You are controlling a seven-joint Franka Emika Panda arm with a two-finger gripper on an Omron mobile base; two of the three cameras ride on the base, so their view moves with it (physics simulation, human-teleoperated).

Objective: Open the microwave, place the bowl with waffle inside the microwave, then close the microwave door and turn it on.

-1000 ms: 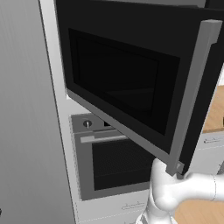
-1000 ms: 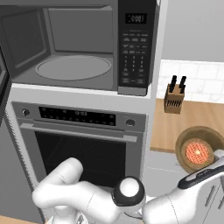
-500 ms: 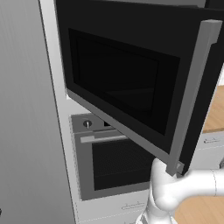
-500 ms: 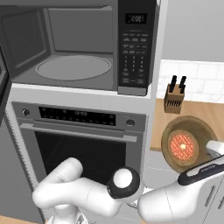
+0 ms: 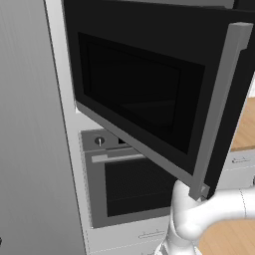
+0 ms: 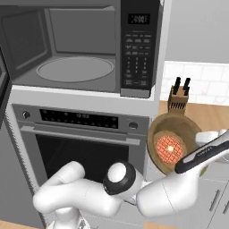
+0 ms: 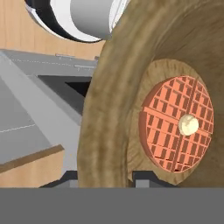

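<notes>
gripping the bowl [image 7: 109, 109] by its rim, the hand [image 7: 105, 177] is holding it tilted beside the open microwave [image 6: 89, 49].

Only candidate text: microwave [image 6: 85, 49] display [image 6: 138, 19] on the right panel, pale digits, looks like zeros but too small to be sure. Keypad [image 6: 136, 58] below has rows of buttons with illegible markings. Oven control strip [image 6: 78, 119] shows tiny pale marks, unreadable. No brands or labels legible.

Bowl [image 7: 109, 109] rim sits between the fingertips.
</notes>
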